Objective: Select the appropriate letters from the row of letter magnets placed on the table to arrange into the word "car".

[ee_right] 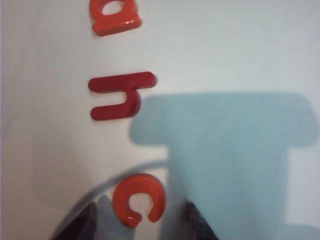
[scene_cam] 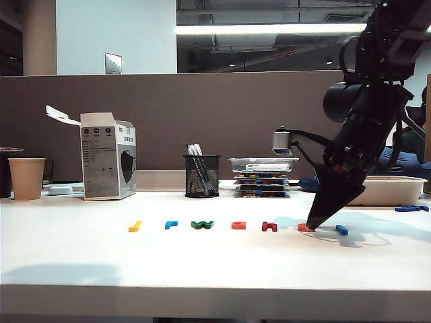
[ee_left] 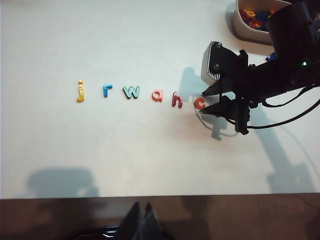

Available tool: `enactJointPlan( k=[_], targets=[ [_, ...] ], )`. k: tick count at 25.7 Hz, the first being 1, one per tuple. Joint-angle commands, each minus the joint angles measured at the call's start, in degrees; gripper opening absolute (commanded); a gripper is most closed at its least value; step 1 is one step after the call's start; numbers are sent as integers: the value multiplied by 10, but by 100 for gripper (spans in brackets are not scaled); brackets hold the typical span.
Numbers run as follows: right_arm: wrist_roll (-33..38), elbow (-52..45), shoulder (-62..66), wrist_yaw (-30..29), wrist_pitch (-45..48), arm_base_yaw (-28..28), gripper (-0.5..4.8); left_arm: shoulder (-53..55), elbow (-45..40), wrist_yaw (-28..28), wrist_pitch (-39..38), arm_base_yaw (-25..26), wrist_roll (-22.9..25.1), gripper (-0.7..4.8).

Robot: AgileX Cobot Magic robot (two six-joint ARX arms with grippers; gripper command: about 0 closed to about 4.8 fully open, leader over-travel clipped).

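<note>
The letter magnets lie in a row on the white table (scene_cam: 215, 262): a yellow one (scene_cam: 135, 226), the blue "r" (scene_cam: 171, 224), a green one (scene_cam: 202, 225), the orange-red "a" (scene_cam: 238, 225), a dark red one (scene_cam: 269, 227), the orange-red "c" (scene_cam: 306, 228) and a blue bar (scene_cam: 342, 229). My right gripper (ee_right: 141, 206) points down at the table, open, its two fingers (ee_right: 80, 225) on either side of the "c" (ee_right: 138, 202) with gaps showing. My left gripper (ee_left: 140, 215) hangs shut, out past the table's front edge, empty.
Along the back stand a paper cup (scene_cam: 27, 178), a cardboard box (scene_cam: 108, 165), a mesh pen holder (scene_cam: 201, 175), stacked trays (scene_cam: 262, 176) and a white bin (scene_cam: 390, 190) of spare letters. More blue letters (scene_cam: 411, 208) lie at the far right.
</note>
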Motion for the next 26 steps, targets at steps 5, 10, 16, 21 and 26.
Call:
enactJointPlan(
  k=[5,10,16,21,26],
  targets=[
    [2,1,2,4,-13,2,210,-1,2,-6,1,0,1,-5],
    [2,1,2,3,-15,6,210,-1,2,-6,1,0,1,-5],
    [2,0,2,3,-14,9,210,-1,2,-6,1,0,1,-5],
    [2,0,2,5,-8,9,198,-1,2,-6,1,0,1,-5],
    [3,0,3,4,-2,10,198,-1,2,-6,1,0,1,-5]
  ],
)
